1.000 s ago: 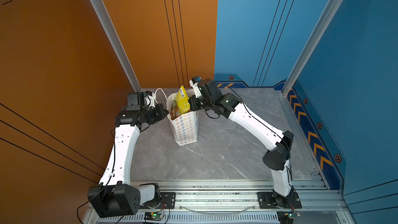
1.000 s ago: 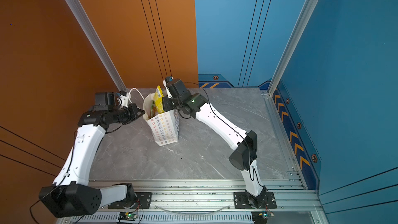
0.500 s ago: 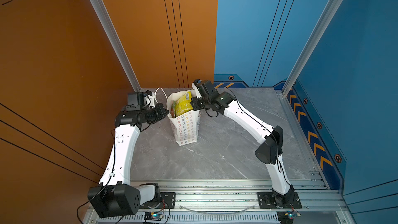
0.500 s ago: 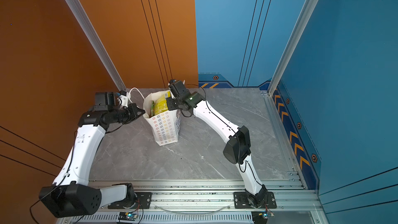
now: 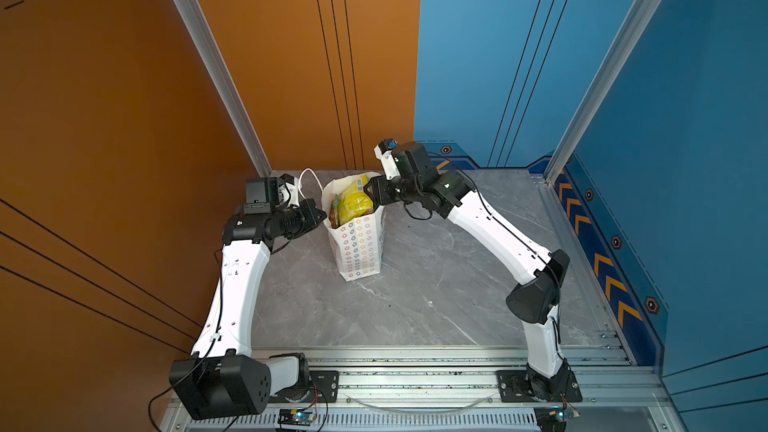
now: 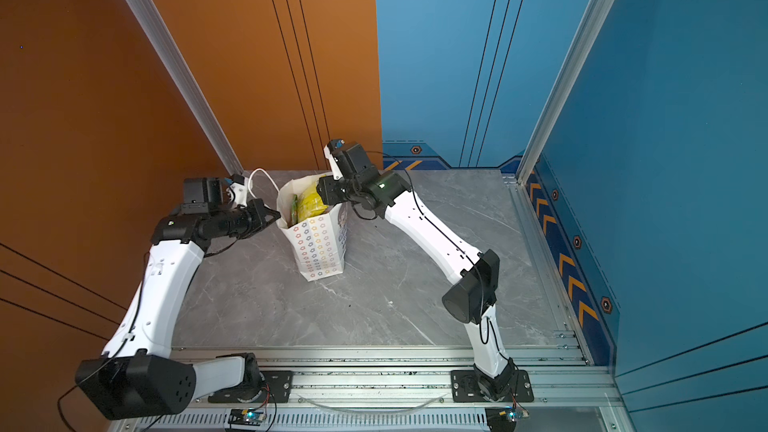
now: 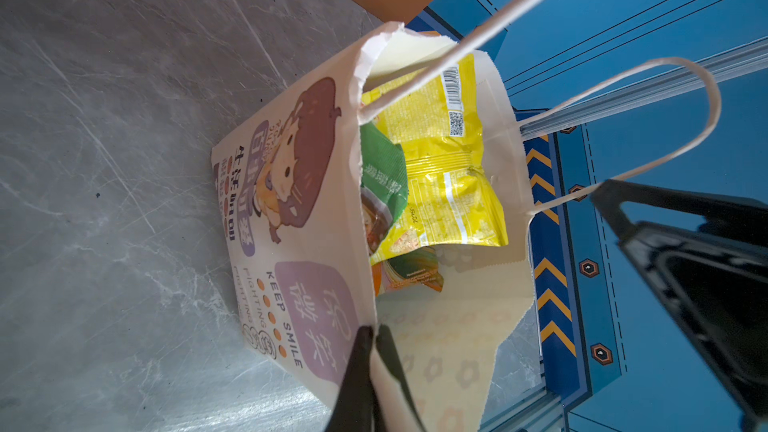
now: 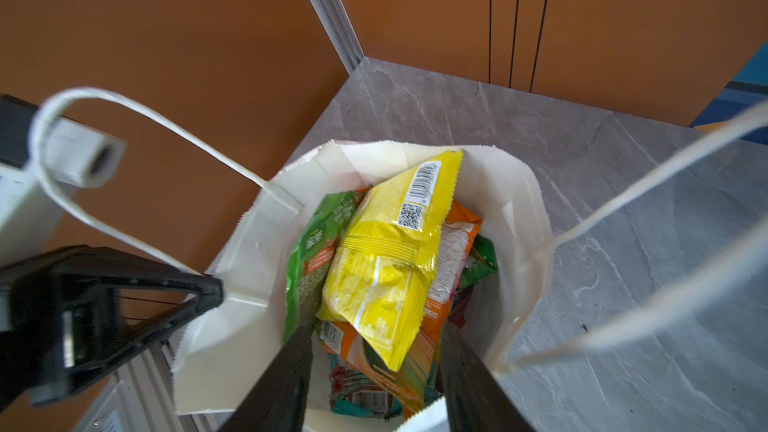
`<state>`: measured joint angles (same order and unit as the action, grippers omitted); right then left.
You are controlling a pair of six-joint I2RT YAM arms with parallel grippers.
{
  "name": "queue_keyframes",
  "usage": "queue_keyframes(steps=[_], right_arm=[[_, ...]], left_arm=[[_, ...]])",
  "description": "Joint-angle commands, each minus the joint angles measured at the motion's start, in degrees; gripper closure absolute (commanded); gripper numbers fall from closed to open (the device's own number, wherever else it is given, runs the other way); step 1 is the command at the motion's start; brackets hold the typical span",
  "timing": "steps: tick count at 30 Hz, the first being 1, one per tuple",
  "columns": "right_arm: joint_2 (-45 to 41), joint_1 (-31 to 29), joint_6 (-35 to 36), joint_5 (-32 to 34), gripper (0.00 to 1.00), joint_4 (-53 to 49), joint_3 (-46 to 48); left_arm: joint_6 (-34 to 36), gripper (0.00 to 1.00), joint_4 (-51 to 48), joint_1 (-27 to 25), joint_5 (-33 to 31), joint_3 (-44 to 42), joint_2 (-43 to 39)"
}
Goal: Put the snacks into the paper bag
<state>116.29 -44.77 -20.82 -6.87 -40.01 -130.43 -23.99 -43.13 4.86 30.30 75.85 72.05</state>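
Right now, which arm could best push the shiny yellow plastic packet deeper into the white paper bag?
Probably right: the right gripper hangs open over the yellow packet; the left gripper pinches the paper bag's rim.

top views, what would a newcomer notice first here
A tall white flower-printed paper carrier bag stands far back on the grey marbled table, a shiny yellow plastic packet topping the snacks inside. The left claw pinches its rim; the right claw hangs open over its mouth.
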Motion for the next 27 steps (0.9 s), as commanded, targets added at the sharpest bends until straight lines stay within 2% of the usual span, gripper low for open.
queue_keyframes(steps=[1, 3, 4, 5, 7, 10, 11, 16, 21, 25, 27], right_arm=[[-2.99, 0.38, 1.69, -0.74, 0.42, 2.75, 1.49], [-5.72, 0.56, 2.04, -0.23, 0.36, 6.43, 5.85], [-7.64, 0.82, 2.02, 0.09, 0.32, 9.19, 9.11], [-9.53, 1.10, 2.02, 0.27, 0.27, 11.88, 12.09], [-13.58, 1.92, 1.60, 0.95, 0.17, 18.14, 19.64], [-18.19, 3.81, 0.68, 2.14, 0.09, 22.93, 26.85], [-19.43, 4.16, 0.40, 2.29, 0.07, 23.98, 29.21], [-25.63, 8.51, -0.36, 3.57, 0.01, 28.52, 38.65], [-30.64, 10.95, -0.25, 3.97, 0.00, 30.87, 46.05], [-34.78, 12.24, 0.59, 4.67, 0.00, 33.73, 52.71], [-36.52, 12.73, 1.42, 5.84, 0.00, 34.12, 55.44]], left_arm=[[0.27, 0.99, 0.59, 0.10, 2.15, -0.01, -0.69], [0.26, 0.97, 0.60, 0.10, 2.19, 0.00, -0.86], [0.34, 0.92, 0.60, 0.10, 2.13, 0.07, -0.94], [0.33, 0.83, 0.62, 0.13, 2.22, 0.08, -0.99], [0.61, 0.47, 0.60, 0.14, 2.40, 0.17, -1.29], [1.04, 0.05, 0.60, 0.12, 2.56, 0.42, -2.07], [1.13, 0.02, 0.60, 0.07, 2.90, 0.57, -2.38], [1.14, 0.02, 0.60, 0.25, 3.53, 0.64, -4.16], [1.14, 0.02, 1.62, 0.73, 1.13, -0.52, -7.68], [1.22, 0.02, 5.08, 1.00, -2.66, -3.91, -13.93], [0.91, 0.02, 9.23, 1.02, -5.52, -7.92, -19.53]])
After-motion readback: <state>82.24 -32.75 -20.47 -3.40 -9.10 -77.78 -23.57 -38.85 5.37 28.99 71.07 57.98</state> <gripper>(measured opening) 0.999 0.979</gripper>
